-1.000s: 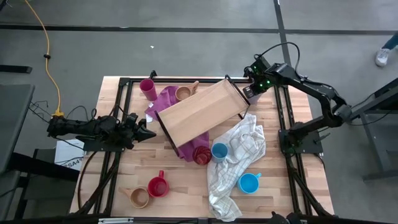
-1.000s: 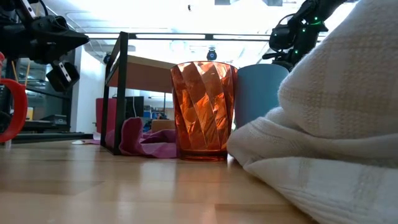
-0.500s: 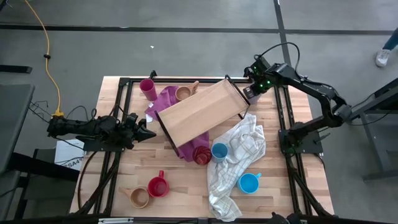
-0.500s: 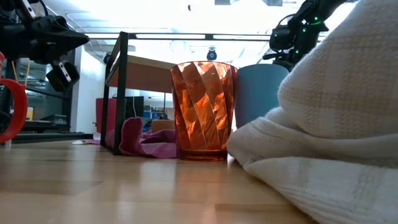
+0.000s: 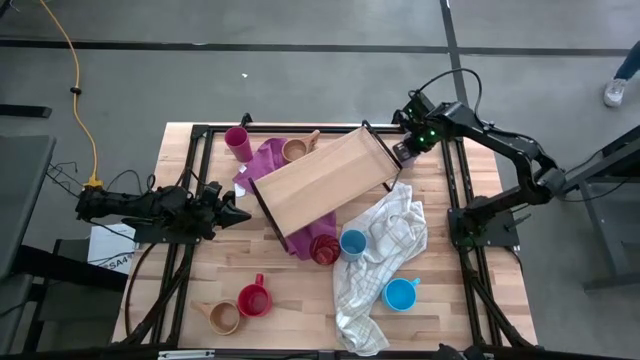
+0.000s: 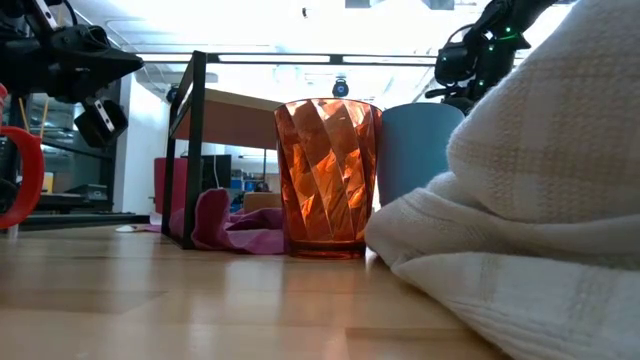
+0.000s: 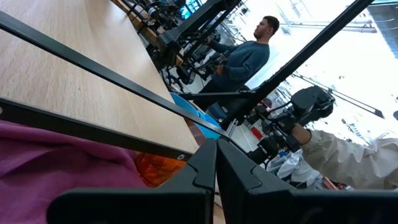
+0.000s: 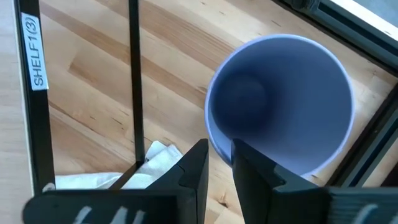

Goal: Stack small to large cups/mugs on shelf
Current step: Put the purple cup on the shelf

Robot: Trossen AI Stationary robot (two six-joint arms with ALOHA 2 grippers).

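Note:
The light-wood shelf [image 5: 325, 180] stands askew mid-table on its black frame legs, over a purple cloth [image 5: 262, 160]. My right gripper [image 5: 405, 150] is at the shelf's far right corner, part open at a lavender cup [image 8: 280, 102]. My left gripper [image 5: 240, 212] is shut and empty, left of the shelf. A magenta tumbler [image 5: 237, 142] and a tan mug [image 5: 295, 150] stand at the far side. An orange-red tumbler [image 5: 322, 248] and a blue cup [image 5: 352, 243] stand by the shelf's near corner. A blue mug [image 5: 400, 294], a red mug [image 5: 253, 299] and another tan mug [image 5: 224, 317] stand nearer. My right gripper straddles the lavender cup's wall at its rim [image 8: 214, 144], one finger [image 8: 252, 165] inside the mouth and the other outside. The fingers come from above, pointing down. The cup is upright, mouth up; whether its base is on the table I cannot tell.
A white checked towel [image 5: 380, 250] lies crumpled from the shelf's right end toward the near edge, between the blue cup and the blue mug. Black frame rails [image 5: 455, 190] run along both table sides. People show in the room beyond [image 7: 245, 53].

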